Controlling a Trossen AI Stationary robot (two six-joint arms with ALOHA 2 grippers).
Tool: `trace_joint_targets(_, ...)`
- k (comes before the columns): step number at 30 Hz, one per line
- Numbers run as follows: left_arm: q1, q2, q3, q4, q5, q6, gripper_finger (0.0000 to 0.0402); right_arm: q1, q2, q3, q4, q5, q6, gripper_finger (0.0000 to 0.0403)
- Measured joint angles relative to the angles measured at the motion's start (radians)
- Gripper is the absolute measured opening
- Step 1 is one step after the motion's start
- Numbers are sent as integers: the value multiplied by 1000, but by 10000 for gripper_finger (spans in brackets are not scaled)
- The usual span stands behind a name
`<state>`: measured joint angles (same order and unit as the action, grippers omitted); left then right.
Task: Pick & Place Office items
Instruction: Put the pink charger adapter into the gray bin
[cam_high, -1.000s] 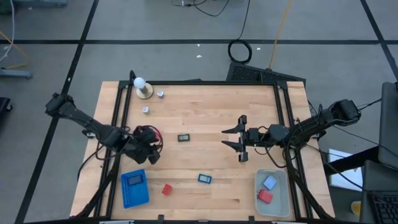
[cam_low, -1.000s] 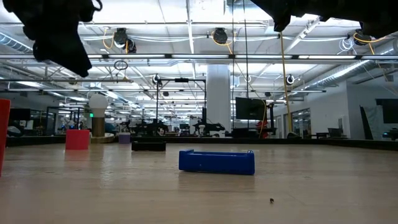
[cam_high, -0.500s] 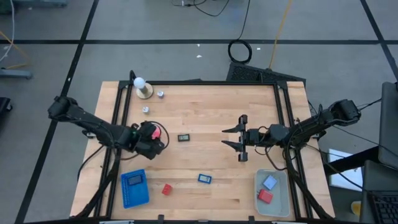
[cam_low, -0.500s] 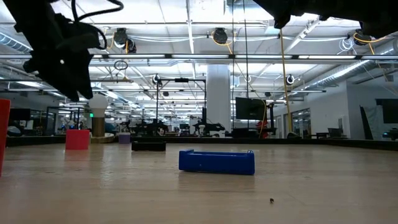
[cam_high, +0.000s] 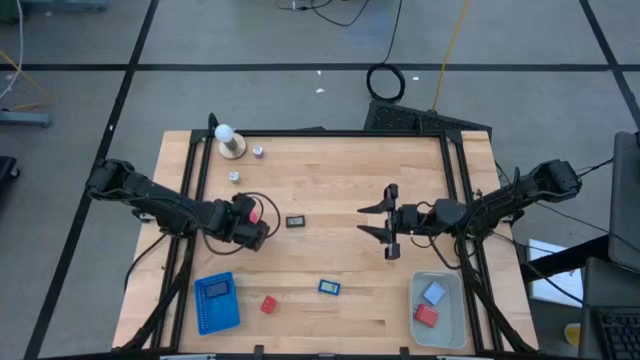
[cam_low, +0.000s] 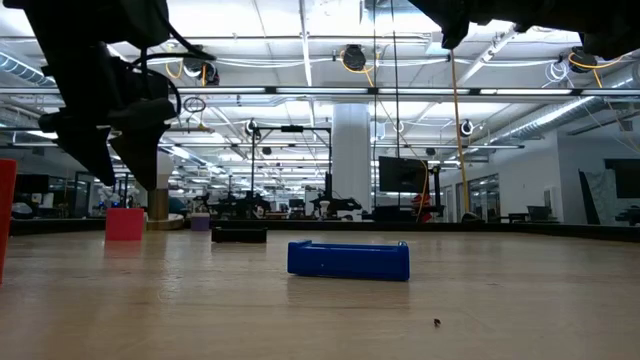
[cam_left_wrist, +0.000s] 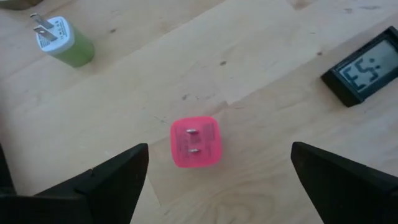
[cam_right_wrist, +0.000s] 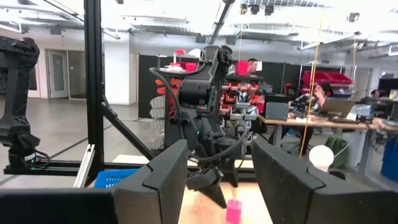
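A pale wooden desk (cam_high: 340, 180) fills the middle of the high view, edged by a black frame. A white ball on a round tan base (cam_high: 229, 140) stands at its upper left. A blue ribbed tray (cam_high: 216, 301) lies at lower left, a pale translucent bin (cam_high: 437, 310) at lower right. A coiled black cable (cam_high: 386, 82) lies on the grey floor above.

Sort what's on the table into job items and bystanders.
Job items: pink plug cube, black display piece, blue piece, red block, green charger, blue ribbed tray, translucent bin.

Bystanders: white ball on tan base.
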<state>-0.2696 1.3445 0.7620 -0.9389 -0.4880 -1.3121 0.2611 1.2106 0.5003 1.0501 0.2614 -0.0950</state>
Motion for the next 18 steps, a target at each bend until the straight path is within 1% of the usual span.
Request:
trace_joint_targets(6,29,-1,0,0,8,4,382,0,-6,0,-54,0,34,171)
trace_joint_targets(10,65,-2,-14,6,42,29,387,0,-9,0,-75,-1,35,171)
trace_joint_targets(13,100,-2,-49,18,80,46,393,0,-11,0,-78,-1,34,171)
trace_joint_targets(16,131,-2,-89,65,116,80,394,0,-11,0,-86,-1,33,171)
trace_joint_targets(18,151,-2,-116,133,135,116,395,0,-11,0,-86,-1,33,171)
